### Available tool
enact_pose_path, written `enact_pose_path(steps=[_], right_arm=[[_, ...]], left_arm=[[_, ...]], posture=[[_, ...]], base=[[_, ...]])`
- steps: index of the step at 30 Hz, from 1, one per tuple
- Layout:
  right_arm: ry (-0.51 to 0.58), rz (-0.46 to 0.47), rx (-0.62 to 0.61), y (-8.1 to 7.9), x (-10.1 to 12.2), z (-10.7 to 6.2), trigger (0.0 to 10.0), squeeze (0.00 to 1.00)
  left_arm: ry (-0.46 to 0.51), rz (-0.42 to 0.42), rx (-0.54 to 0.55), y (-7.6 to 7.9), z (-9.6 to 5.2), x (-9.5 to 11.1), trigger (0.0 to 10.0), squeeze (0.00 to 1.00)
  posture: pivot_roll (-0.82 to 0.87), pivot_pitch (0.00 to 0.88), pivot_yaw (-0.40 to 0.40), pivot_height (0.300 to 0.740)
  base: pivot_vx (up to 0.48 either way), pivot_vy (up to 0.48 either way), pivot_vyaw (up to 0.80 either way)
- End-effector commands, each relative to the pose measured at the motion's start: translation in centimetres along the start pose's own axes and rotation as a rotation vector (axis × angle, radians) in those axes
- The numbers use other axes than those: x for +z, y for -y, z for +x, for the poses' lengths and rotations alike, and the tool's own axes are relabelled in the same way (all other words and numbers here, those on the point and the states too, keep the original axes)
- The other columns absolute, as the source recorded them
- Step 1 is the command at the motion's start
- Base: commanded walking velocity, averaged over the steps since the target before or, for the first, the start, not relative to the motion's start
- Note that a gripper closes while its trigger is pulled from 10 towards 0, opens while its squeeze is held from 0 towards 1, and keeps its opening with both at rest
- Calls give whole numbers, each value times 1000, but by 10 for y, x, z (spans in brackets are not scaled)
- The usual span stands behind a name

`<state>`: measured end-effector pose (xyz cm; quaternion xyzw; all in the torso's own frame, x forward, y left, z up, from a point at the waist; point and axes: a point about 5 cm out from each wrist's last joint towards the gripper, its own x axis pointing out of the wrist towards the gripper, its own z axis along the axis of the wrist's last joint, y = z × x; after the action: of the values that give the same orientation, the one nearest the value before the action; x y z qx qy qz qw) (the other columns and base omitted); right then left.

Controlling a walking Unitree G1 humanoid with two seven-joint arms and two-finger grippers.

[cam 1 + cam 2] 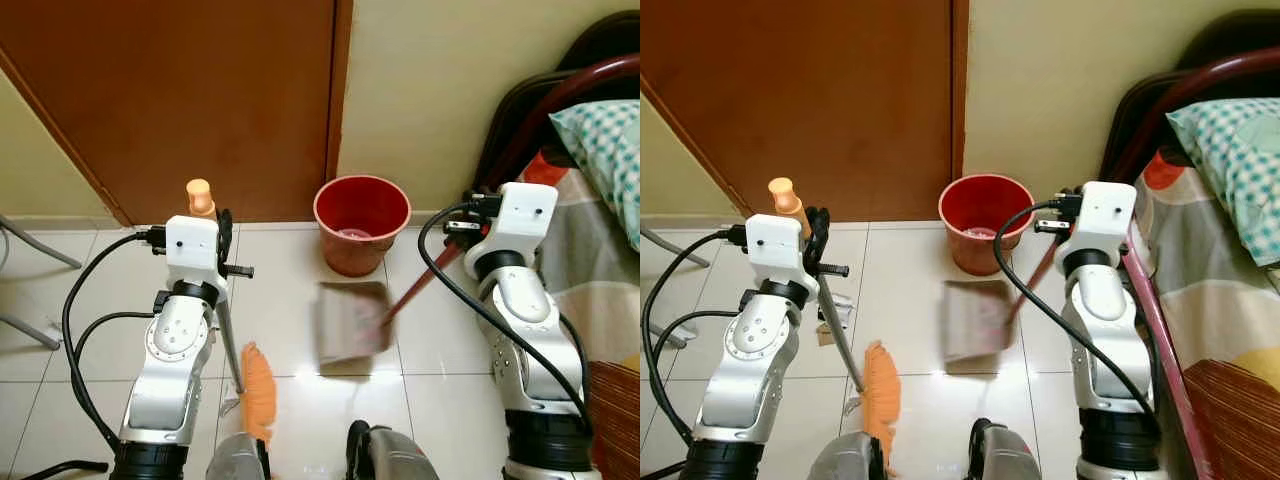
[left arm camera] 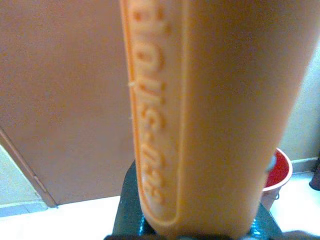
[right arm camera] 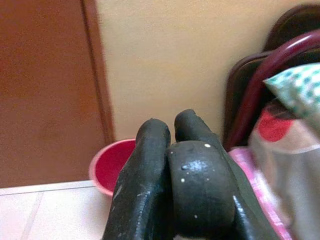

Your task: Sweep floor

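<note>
Tiled floor (image 1: 300, 390) by door. Red bucket (image 1: 361, 222) at wall; blurred dustpan (image 1: 351, 326) before it, handle clamped in right gripper (image 1: 462, 228). Left gripper (image 1: 222, 232) closed round orange broom (image 1: 259, 393) handle. Judgement: short strokes toward pan, lip flat.

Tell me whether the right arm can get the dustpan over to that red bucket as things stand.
Probably yes. The right gripper holds the dustpan by its handle, the pan hangs just short of the red bucket, and only bare tile floor lies between them.
</note>
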<state>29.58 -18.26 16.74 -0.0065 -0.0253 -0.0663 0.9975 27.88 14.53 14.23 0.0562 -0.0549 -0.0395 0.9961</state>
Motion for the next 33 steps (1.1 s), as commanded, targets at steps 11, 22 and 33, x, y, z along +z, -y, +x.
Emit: enact_pose_path(steps=[11,22,33], right_arm=[[49,-58,1,-2,-10,-4,10000,0],[85,-100,16,0,-8,4,10000,0],[83,-108,25,0,-11,6,10000,0]], left_arm=[[-21,-14,-17,2,-2,-7,10000,0],[-18,-37,-28,5,-4,-8,10000,0],[-30,-35,-39,8,-4,-10,10000,0]], posture=[[3,93,-13,740],[6,91,-31,740],[9,85,-35,740]], base=[[233,0,-273],[289,0,0],[319,0,0]])
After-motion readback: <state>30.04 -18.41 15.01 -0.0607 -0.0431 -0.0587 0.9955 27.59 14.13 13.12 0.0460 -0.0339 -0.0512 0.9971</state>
